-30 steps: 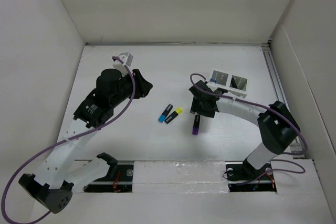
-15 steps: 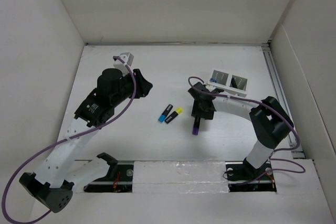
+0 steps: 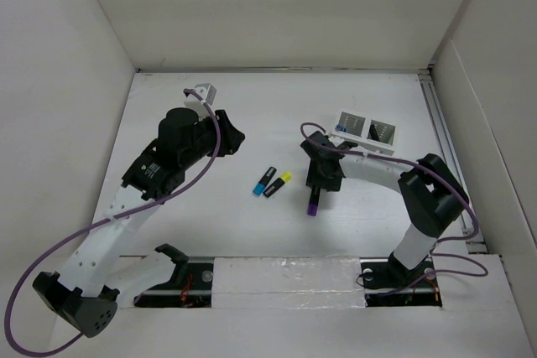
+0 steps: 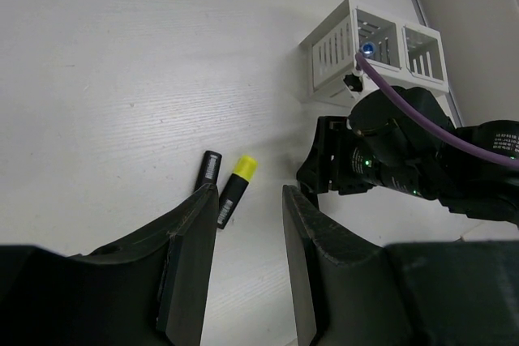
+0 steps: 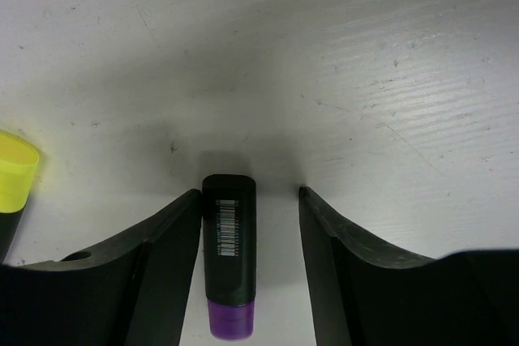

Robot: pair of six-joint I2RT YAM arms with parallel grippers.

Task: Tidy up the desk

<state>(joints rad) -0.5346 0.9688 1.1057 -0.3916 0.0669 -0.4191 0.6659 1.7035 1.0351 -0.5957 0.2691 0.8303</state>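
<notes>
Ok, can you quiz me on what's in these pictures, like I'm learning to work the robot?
1. True or false: the purple highlighter lies between the fingers of the right end effector.
2. How many highlighters lie loose on the desk? A) two B) three C) five
3. Fill in: the left end effector is open and holds ____.

Key:
1. True. It lies flat on the desk, with a finger on each side.
2. B. They are the blue highlighter, the yellow highlighter and the purple one.
3. Nothing.
</notes>
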